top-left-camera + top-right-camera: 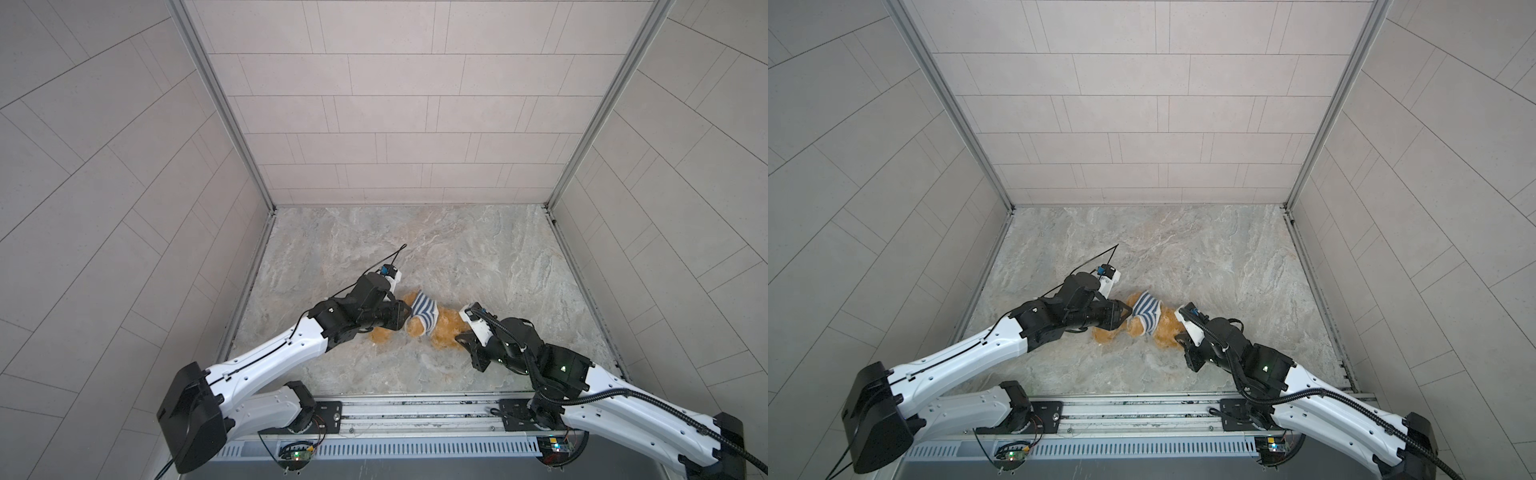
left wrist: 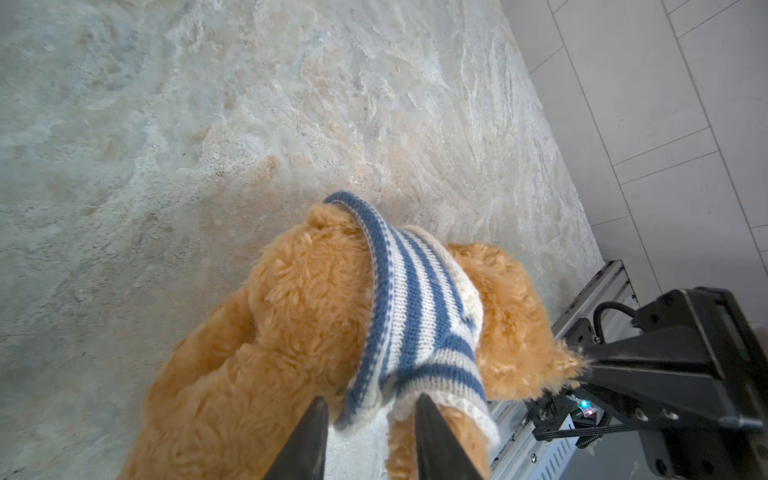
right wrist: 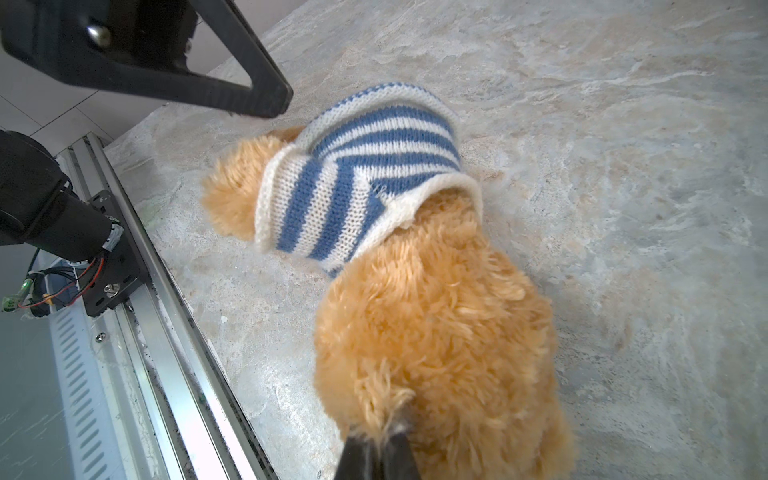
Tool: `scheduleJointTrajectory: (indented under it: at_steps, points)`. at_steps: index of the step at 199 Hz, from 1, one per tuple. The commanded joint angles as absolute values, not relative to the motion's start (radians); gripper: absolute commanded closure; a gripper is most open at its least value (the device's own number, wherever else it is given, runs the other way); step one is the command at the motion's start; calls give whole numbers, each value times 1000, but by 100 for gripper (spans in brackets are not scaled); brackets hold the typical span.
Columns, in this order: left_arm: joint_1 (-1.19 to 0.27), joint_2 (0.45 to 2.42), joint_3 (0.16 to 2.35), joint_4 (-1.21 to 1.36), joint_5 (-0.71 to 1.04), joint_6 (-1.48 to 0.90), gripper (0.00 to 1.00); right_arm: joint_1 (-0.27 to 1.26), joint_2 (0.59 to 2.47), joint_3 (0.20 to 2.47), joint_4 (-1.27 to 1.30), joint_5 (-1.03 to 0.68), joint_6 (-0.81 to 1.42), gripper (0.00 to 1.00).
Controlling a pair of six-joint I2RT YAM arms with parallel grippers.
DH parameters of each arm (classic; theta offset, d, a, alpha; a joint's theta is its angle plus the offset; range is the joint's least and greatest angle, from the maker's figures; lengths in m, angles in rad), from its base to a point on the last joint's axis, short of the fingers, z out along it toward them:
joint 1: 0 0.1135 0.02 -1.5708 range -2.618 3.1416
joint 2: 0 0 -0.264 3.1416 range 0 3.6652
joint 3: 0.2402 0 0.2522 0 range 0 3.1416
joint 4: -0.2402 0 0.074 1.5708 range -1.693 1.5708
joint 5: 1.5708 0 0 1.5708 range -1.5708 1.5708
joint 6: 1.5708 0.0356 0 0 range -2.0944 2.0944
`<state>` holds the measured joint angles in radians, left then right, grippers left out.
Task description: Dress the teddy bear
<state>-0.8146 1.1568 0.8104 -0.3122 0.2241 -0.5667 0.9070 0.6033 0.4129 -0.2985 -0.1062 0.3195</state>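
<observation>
The golden-brown teddy bear [image 1: 446, 328] [image 1: 1165, 328] lies on the marbled table in both top views, between my two grippers. A blue-and-white striped shirt [image 1: 424, 313] [image 3: 365, 166] is bunched around its upper body, and one furry arm sticks out of a sleeve [image 2: 440, 374]. My left gripper [image 2: 371, 398] [image 1: 405, 318] is open at the shirt's edge, its fingers on either side of the loose hem and not pinching it. My right gripper [image 3: 380, 434] [image 1: 461, 336] is shut on a tuft of the teddy bear's [image 3: 436, 324] fur at the other end. The face is hidden.
A metal rail [image 1: 415, 409] with the arm mounts runs along the table's front edge, in front of the bear. Tiled walls [image 1: 395, 124] enclose the table on three sides. Bare marbled tabletop [image 1: 415, 249] stretches beyond the bear toward the back wall.
</observation>
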Motion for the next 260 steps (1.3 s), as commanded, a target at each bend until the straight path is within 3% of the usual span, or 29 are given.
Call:
scheduleJointTrajectory:
  at_steps: [1, 27, 91, 157, 197, 260]
  points:
    - [-812, 1197, 839, -327, 248, -538, 61, 915, 602, 448, -297, -81, 302, 100]
    - [-828, 1230, 830, -310, 273, -539, 64, 920, 603, 449, -298, -74, 301, 100]
    - [-817, 1193, 809, -346, 195, -544, 100, 931, 572, 461, -344, -33, 308, 100]
    - [-675, 1087, 710, -366, 259, -526, 100, 933, 497, 479, -421, 27, 334, 100]
    - [-693, 1120, 702, -289, 366, -536, 100, 933, 529, 480, -387, -5, 354, 100]
    - [-775, 998, 770, -440, 290, -485, 62, 937, 583, 497, -364, -9, 350, 100]
